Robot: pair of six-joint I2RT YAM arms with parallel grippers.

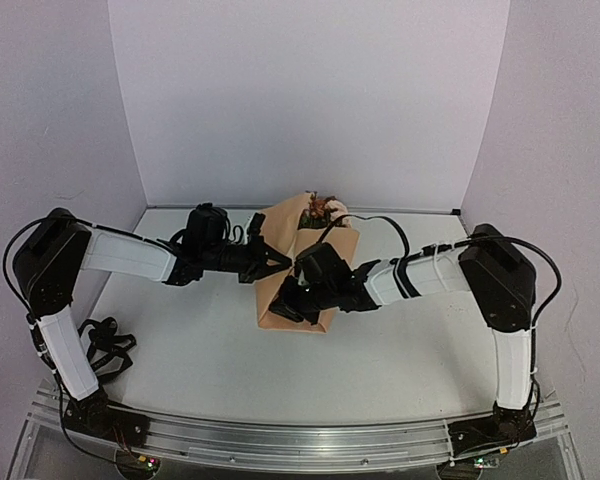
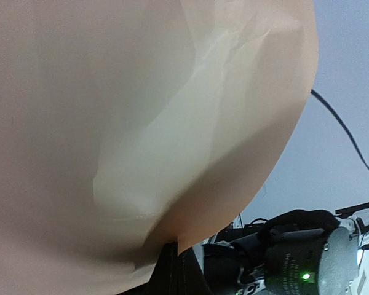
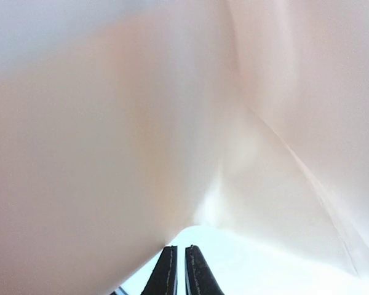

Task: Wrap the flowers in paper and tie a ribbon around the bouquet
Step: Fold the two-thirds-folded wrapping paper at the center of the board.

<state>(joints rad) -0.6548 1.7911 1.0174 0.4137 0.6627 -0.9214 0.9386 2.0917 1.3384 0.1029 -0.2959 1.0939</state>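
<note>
The left gripper (image 2: 171, 261) is seen pressed together on the lower edge of the paper (image 2: 141, 123), which fills most of the left wrist view as a curved, lifted flap. The right gripper (image 3: 176, 264) is shown with its fingers nearly together, only a thin slit between them. The sheet's edge lies just above the tips, and whether it is pinched there cannot be told. In the top view both grippers are found at the centre of the frame, the left one at the sheet's left edge and the right one just below and to the right of it. The flowers (image 1: 325, 208) are seen poking out at the top end of the paper, towards the back wall (image 1: 310, 100).

The wrapping step is judged to be in hand: the sheet is partly folded about the bunch but not closed into a cone, and no ribbon is tied. The next move is judged to call for the held flap to be carried across the bunch and laid down while the other side is pinned.

Open desk (image 1: 400, 350) is left at lower right and to the left of the bundle; the back wall is close behind the blooms. A dark tangle (image 1: 105, 345) lies at lower left by the left arm; whether it is ribbon or cable cannot be told.
</note>
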